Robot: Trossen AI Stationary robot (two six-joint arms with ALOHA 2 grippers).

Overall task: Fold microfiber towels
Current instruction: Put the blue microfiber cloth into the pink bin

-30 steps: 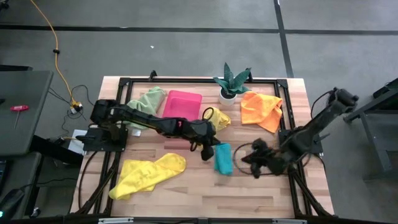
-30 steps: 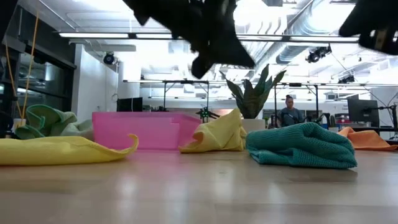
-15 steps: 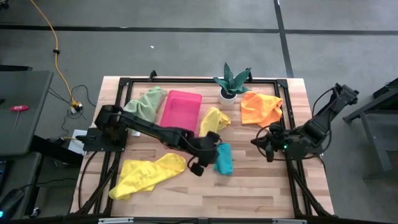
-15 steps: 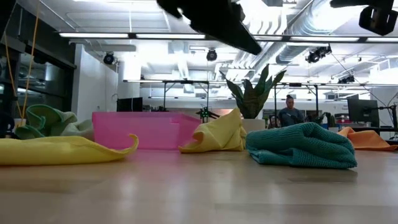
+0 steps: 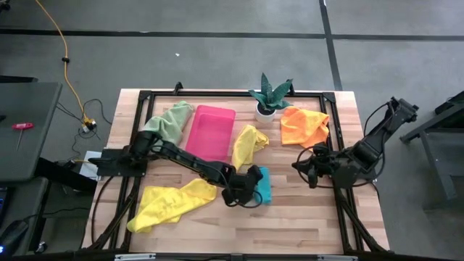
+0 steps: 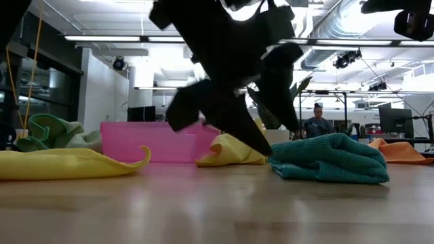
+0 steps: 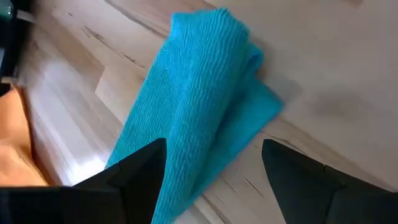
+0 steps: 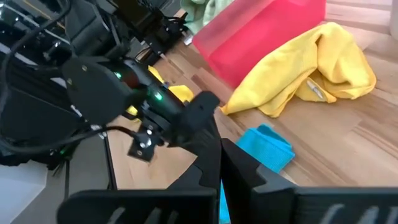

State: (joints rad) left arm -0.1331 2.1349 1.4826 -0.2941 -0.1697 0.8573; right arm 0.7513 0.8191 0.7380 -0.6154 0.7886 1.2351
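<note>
Five soft microfiber cloths lie on your slatted wooden table (image 5: 312, 210), seen from above. At the table's centre sits the folded teal ribbed towel (image 5: 263, 185), and your left gripper (image 5: 250, 190) hangs low at its 9 o'clock edge with both dark fingers (image 7: 134, 177) spread wide, one on each side of the cloth's end, holding nothing. At floor level the same gripper (image 6: 234, 112) hangs above the table, to the left of the teal bundle (image 6: 329, 159).

At 12 o'clock from the teal towel you have a crumpled yellow cloth (image 5: 249, 141), touching the rigid pink rectangular plastic tray (image 5: 210, 130) at its 9 o'clock. At 10 o'clock of the tray rests the pale green bunched cloth (image 5: 168, 121). Your second yellow cloth (image 5: 170, 204) sprawls at 9 o'clock of the left gripper. At 2 o'clock of the teal towel lies the orange rumpled cloth (image 5: 304, 127), beside a small potted plant in a white pot (image 5: 268, 98).

Your right gripper (image 5: 304, 168) waits at the table's 3 o'clock edge, fingers pressed together and empty.
</note>
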